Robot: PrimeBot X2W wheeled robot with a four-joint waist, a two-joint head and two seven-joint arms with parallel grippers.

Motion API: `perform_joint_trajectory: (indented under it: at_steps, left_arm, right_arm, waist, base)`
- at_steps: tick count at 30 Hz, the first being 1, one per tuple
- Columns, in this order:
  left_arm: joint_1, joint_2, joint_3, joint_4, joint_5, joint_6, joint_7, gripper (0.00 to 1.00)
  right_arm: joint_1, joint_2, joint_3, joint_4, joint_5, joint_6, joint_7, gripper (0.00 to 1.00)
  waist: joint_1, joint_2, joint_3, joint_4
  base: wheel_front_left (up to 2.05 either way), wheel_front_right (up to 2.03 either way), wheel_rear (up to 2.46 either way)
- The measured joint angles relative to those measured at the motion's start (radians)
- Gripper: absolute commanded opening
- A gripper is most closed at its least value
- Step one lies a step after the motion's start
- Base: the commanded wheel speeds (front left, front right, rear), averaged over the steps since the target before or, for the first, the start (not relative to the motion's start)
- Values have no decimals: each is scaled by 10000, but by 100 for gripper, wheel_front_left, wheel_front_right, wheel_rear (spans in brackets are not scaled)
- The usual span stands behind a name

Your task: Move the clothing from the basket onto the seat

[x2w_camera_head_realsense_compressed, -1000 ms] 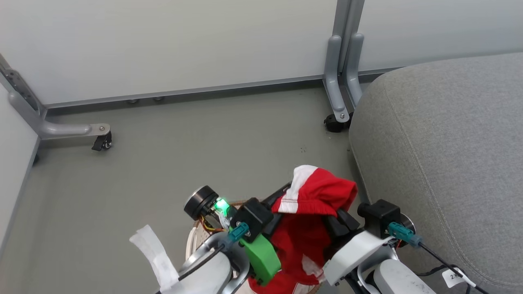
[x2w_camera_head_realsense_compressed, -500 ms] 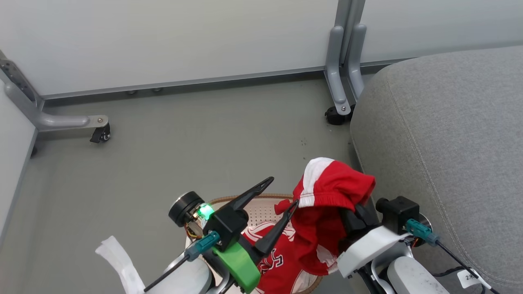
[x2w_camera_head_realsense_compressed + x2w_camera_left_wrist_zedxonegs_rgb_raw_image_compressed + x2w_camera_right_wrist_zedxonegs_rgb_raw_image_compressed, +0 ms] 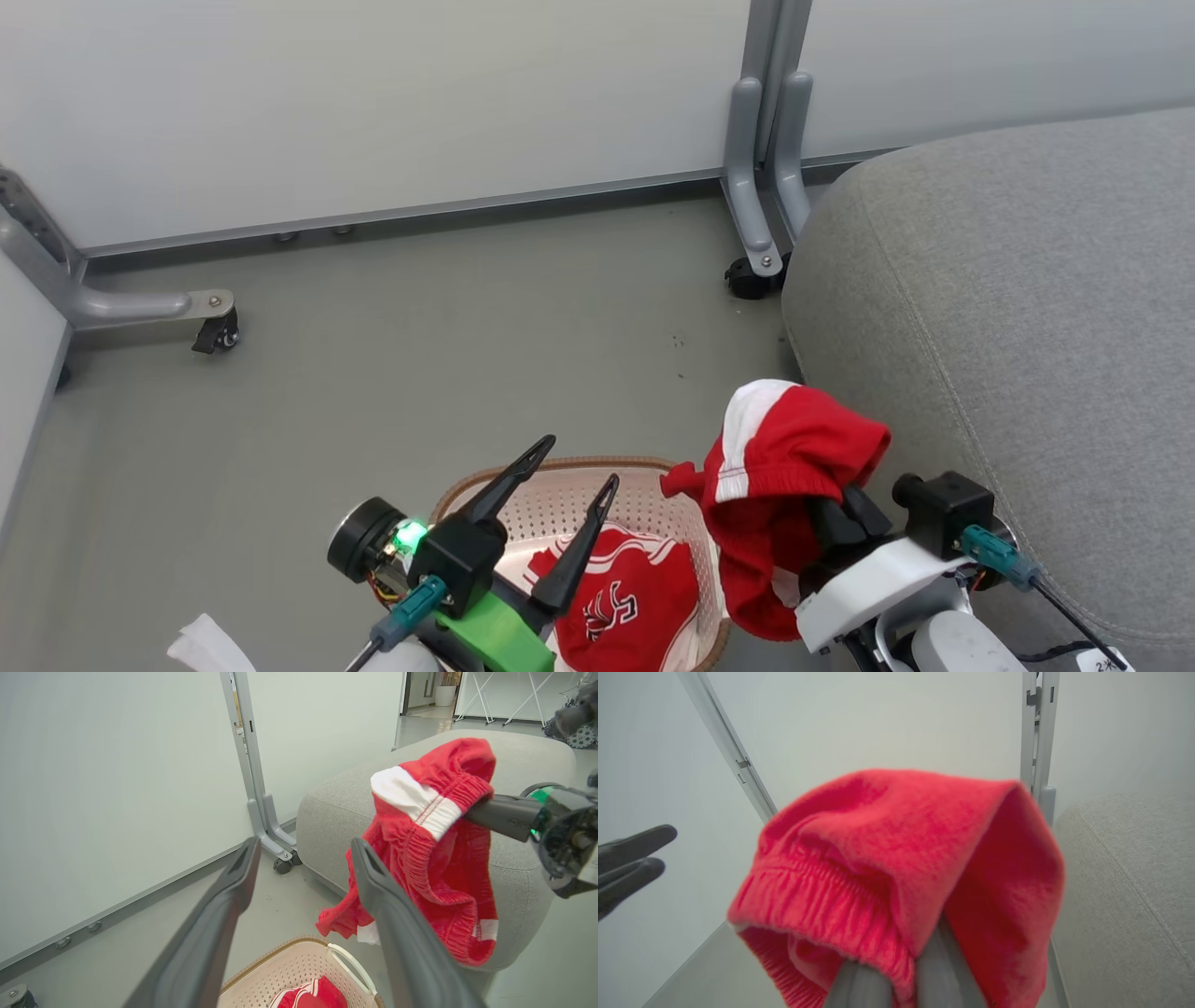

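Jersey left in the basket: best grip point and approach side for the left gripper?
Probably the raised white-trimmed fold at the far edge of the jersey. Come straight down from above: the walls of the basket close off every side, and the cloth lies bunched low inside. The left gripper is open over the basket.

Above the seat lies open room; partition panels and castor legs hem the floor.

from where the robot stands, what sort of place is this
Probably an office or lab corner screened off for testing, not a home: white partition panels on grey castered feet, a bare grey floor, and a big grey upholstered seat.
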Motion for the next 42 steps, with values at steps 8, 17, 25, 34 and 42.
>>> perform_joint_trajectory:
  at_steps: [8, 17, 25, 34, 42]
  left_arm:
    - [416, 27, 290, -274, -46, 313, -35, 100]
    - [644, 42, 731, -709, 35, 424, -46, 100]
    - [644, 117, 1026, -830, 165, 389, -48, 100]
    - [455, 278, 1131, -1011, 134, 136, -42, 100]
    - [-302, 629, 1007, -1833, 313, -207, 359, 100]
  right_arm:
    - [412, -88, -276, -750, -73, 0, 0, 0]
    - [986, -360, -491, -1768, -125, 0, 0, 0]
    - [1462, -345, -826, -2629, -330, 0, 0, 0]
    - [1831, -104, -1221, -3120, -416, 0, 0, 0]
    - [447, 267, -1996, -4010, 589, 0, 0, 0]
  waist:
    - [0, 0, -30, -548]
    - [0, 0, 40, -1657]
    - [0, 0, 191, -2874]
    - [0, 0, 662, -4033]
    - [0, 0, 1688, -4268]
  base:
    - [0, 0, 0]
    - [0, 0, 0]
    - [0, 0, 0]
    - [0, 0, 0]
    - [0, 0, 0]
